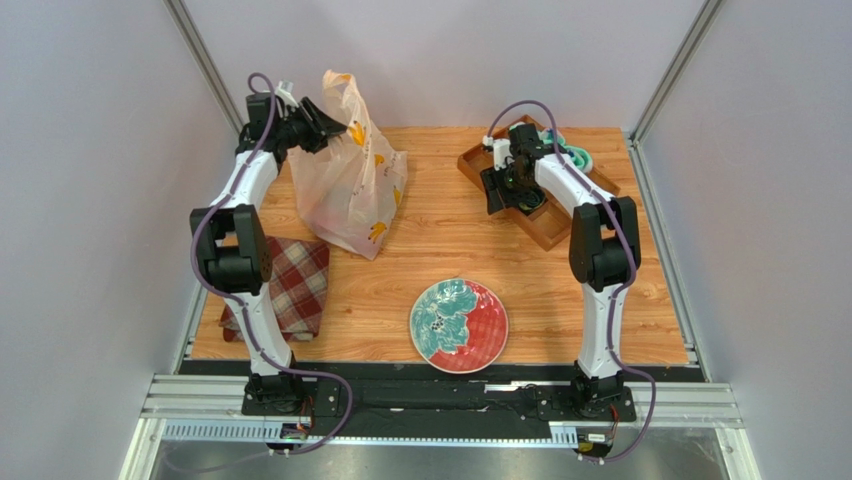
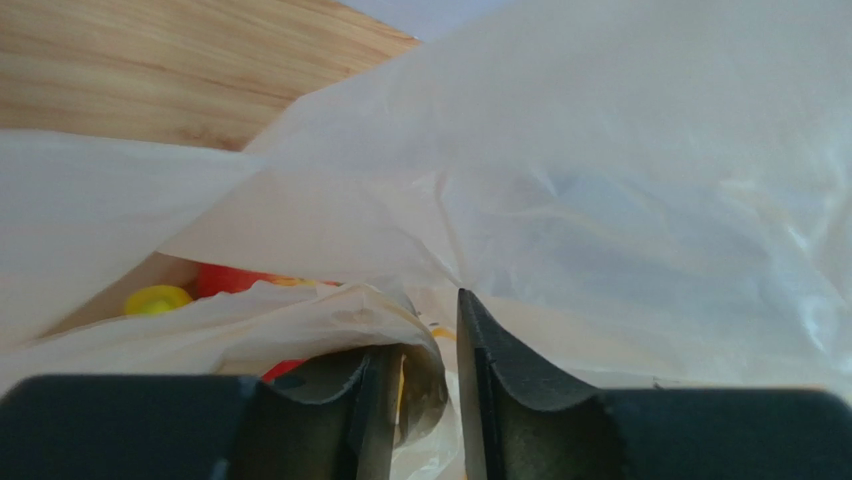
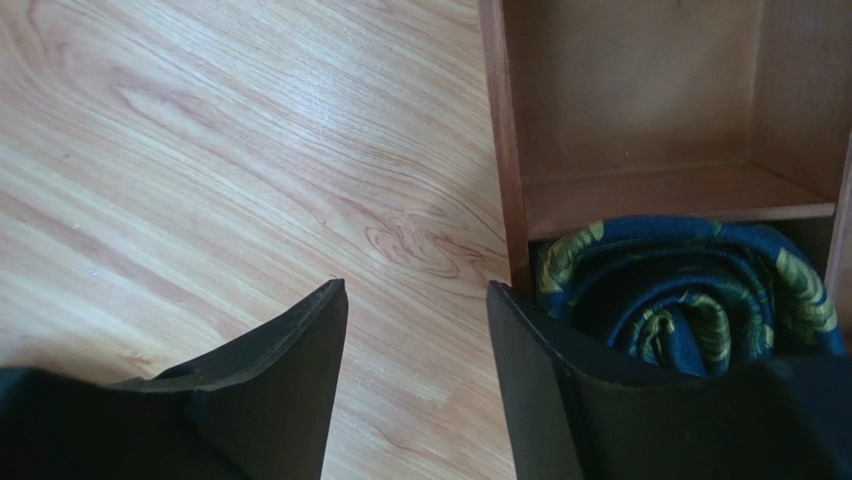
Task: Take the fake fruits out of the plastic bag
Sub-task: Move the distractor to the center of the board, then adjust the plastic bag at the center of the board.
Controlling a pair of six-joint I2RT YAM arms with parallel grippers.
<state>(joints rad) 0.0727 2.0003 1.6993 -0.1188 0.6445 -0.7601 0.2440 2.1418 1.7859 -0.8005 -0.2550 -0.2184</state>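
Observation:
The plastic bag [image 1: 350, 190] stands upright at the back left of the table, one handle sticking up. My left gripper [image 1: 322, 122] is at its upper left edge. In the left wrist view the bag [image 2: 600, 200] fills the frame. A fold of its film drapes over one finger and lies between the jaws of my left gripper [image 2: 432, 330], which stand narrowly apart. Inside the bag's mouth I see fake fruits, one yellow [image 2: 155, 299] and one red [image 2: 235, 280]. My right gripper [image 1: 497, 190] [image 3: 415, 290] hangs open at the edge of a wooden tray, holding nothing.
A wooden tray [image 1: 470, 165] [image 3: 505, 150] sits at the back right, right beside my right fingers, with a blue-and-gold rolled cloth [image 3: 690, 290] inside. A teal-and-red plate [image 1: 459, 325] lies front centre. A red plaid cloth [image 1: 290, 285] lies front left.

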